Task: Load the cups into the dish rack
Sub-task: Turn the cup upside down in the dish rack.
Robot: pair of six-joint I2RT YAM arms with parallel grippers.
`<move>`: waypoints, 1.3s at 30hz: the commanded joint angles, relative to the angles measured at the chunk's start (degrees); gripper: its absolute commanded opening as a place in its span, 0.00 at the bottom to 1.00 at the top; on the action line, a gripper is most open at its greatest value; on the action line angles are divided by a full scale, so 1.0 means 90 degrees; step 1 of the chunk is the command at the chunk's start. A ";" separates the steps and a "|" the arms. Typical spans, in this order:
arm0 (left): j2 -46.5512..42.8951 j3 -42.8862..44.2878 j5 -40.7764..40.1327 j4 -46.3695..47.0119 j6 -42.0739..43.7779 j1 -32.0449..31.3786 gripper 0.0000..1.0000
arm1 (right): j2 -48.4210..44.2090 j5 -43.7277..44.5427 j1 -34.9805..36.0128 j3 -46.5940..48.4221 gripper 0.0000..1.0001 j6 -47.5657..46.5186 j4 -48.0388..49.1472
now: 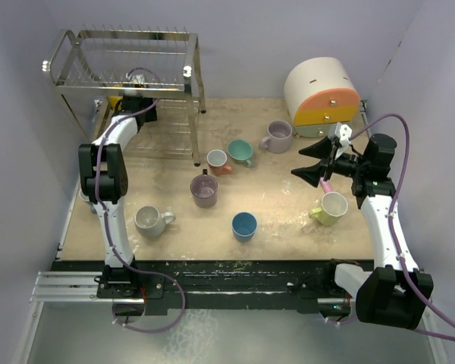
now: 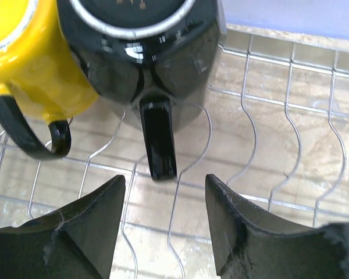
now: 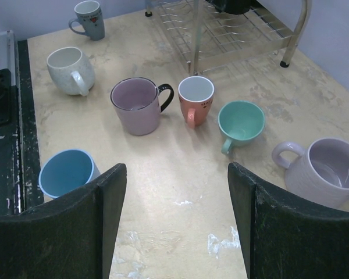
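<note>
The dish rack (image 1: 121,72) stands at the table's far left. On its lower wire tier (image 2: 291,116) sit a black cup (image 2: 157,52) and a yellow cup (image 2: 29,58), side by side. My left gripper (image 2: 164,192) is open just in front of the black cup's handle (image 2: 159,139), not touching it. It reaches into the rack (image 1: 133,92). My right gripper (image 3: 177,174) hangs open and empty above the table at the right (image 1: 305,161). Loose cups on the table are white (image 1: 149,221), purple (image 1: 204,191), blue (image 1: 244,225), salmon (image 1: 217,160), teal (image 1: 240,152), lavender (image 1: 277,136) and pale green (image 1: 332,208).
A cream-and-orange drawer box (image 1: 322,95) stands at the back right. A small pink stick (image 1: 326,184) lies beside the pale green cup. A small grey-blue cup (image 3: 88,17) sits far off at the table's left edge. The rack's leg (image 3: 294,35) stands near the salmon cup.
</note>
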 commanded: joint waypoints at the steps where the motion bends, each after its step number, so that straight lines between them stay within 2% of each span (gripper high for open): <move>1: -0.0946 -0.0605 0.0370 0.0480 -0.0252 0.0050 0.62 | -0.0126 0.0031 -0.0029 0.0140 0.72 -0.0121 0.0081; 8: -0.1455 -0.1590 0.1010 0.0502 -0.0066 0.0051 0.66 | -0.0221 0.0053 -0.0029 0.0101 0.73 -0.0123 0.0142; 15: -0.1808 -0.2325 0.1265 0.0433 0.0136 0.0050 0.62 | -0.0257 0.0055 -0.0029 0.0098 0.73 -0.0123 0.0155; 21: -0.2425 -0.2832 0.1326 0.0404 0.0211 0.0045 0.48 | -0.0292 0.0056 -0.0031 0.0088 0.73 -0.0118 0.0155; 28: -0.3376 -0.3586 0.1325 0.0408 0.0293 0.0041 0.19 | -0.0328 0.0043 -0.0029 0.0098 0.73 -0.0123 0.0155; 33: -0.3905 -0.4244 0.1352 0.0354 0.0378 0.0050 0.03 | -0.0386 0.0027 -0.0029 0.0089 0.73 -0.0123 0.0142; 34: -0.3963 -0.4320 0.1372 0.0302 0.0386 0.0049 0.00 | -0.0398 0.0026 -0.0029 0.0080 0.73 -0.0123 0.0157; 39: -0.4316 -0.4589 0.1490 -0.0030 0.0310 0.0047 0.00 | -0.0446 0.0050 -0.0029 0.0059 0.73 -0.0123 0.0174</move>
